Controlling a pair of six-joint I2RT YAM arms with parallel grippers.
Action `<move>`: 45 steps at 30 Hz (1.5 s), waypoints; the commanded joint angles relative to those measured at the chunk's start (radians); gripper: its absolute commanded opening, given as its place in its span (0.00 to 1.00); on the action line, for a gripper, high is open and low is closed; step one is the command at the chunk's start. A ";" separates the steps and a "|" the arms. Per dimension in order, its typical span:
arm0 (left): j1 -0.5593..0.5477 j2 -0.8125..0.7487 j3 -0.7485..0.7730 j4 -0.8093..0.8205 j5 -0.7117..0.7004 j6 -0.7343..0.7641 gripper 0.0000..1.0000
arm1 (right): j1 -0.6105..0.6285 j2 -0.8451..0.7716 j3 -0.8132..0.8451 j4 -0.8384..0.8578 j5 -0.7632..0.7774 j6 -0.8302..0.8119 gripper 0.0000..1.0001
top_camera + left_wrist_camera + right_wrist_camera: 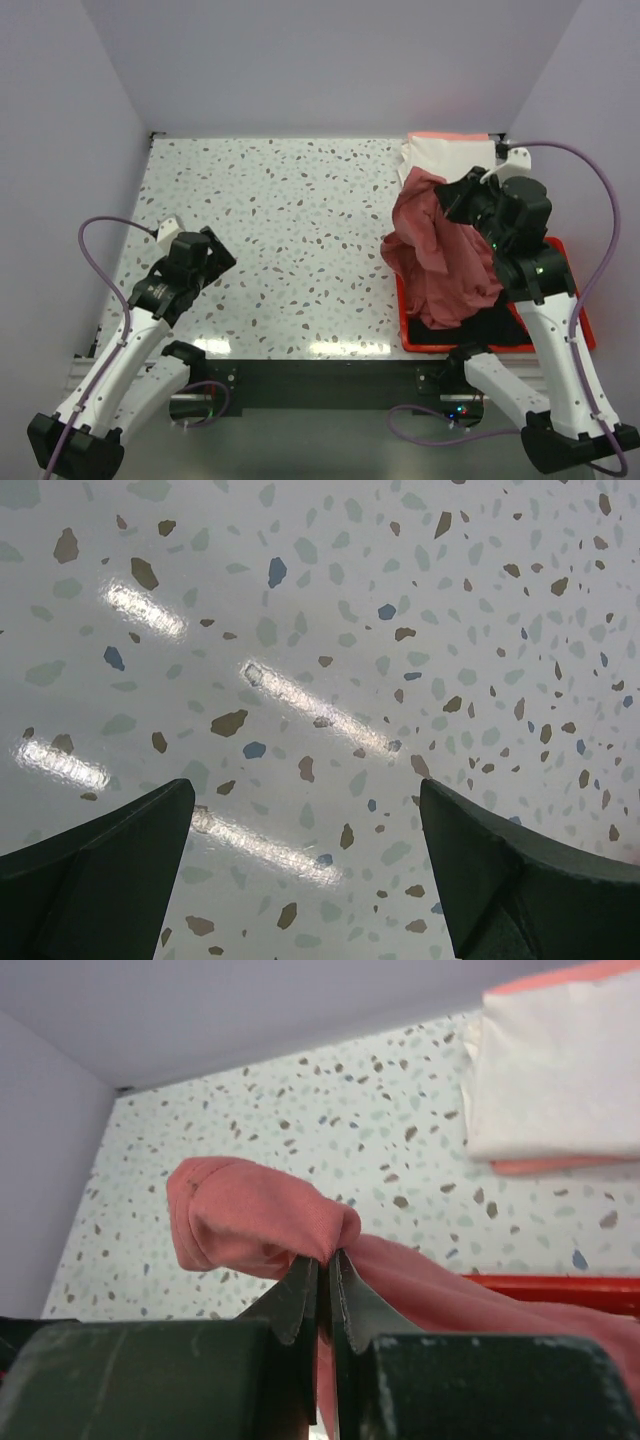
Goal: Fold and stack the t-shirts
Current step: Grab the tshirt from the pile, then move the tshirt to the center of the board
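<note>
My right gripper (pixel 452 198) is shut on the dusty rose-red t-shirt (pixel 437 255) and holds it lifted, its bulk hanging over the red tray (pixel 575 320). In the right wrist view the cloth (pixel 255 1215) bunches just above my gripper (pixel 325 1260). A black t-shirt (pixel 495 325) lies in the tray under it. A folded cream-white t-shirt (pixel 450 160) lies on a peach-pink one (pixel 445 137) at the back right; both show in the right wrist view, cream (pixel 560 1070) over peach (pixel 545 1165). My left gripper (pixel 222 250) is open and empty above bare table (pixel 300 820).
The speckled table (pixel 280 230) stretches between the arms. Lilac walls close the left, back and right sides. A dark strip runs along the near edge (pixel 320 375) between the arm bases.
</note>
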 commanded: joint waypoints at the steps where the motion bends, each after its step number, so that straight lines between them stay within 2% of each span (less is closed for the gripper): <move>1: 0.006 -0.008 0.014 0.045 0.000 0.018 1.00 | -0.004 0.072 0.156 0.129 -0.143 -0.023 0.00; 8: 0.006 0.007 0.029 0.030 0.001 0.023 1.00 | 0.028 0.332 0.449 0.234 -0.444 0.024 0.00; 17: 0.006 0.013 0.026 -0.004 -0.013 0.004 1.00 | 0.218 0.694 0.891 0.261 -0.507 0.020 0.00; 21: 0.006 0.018 0.037 -0.025 -0.031 -0.003 1.00 | 0.287 0.840 1.142 0.265 -0.522 0.029 0.00; 28: 0.006 0.018 0.039 -0.034 -0.025 -0.010 1.00 | 0.373 1.021 1.338 0.437 -0.529 0.092 0.00; 32: 0.006 0.004 0.046 -0.043 -0.031 -0.009 1.00 | 0.398 1.089 1.352 0.585 -0.518 0.150 0.00; 35: 0.006 0.000 0.046 -0.047 -0.036 -0.017 1.00 | 0.399 1.090 1.309 0.584 -0.501 0.141 0.00; 38: 0.006 -0.004 0.043 -0.056 -0.036 -0.020 1.00 | 0.399 1.028 1.130 0.537 -0.454 0.063 0.00; 41: 0.006 0.003 0.037 -0.073 -0.040 -0.036 1.00 | 0.393 0.928 0.816 0.505 -0.374 -0.026 0.00; 45: 0.006 0.024 0.033 -0.077 -0.037 -0.049 1.00 | 0.347 0.819 0.538 0.456 -0.271 -0.083 0.00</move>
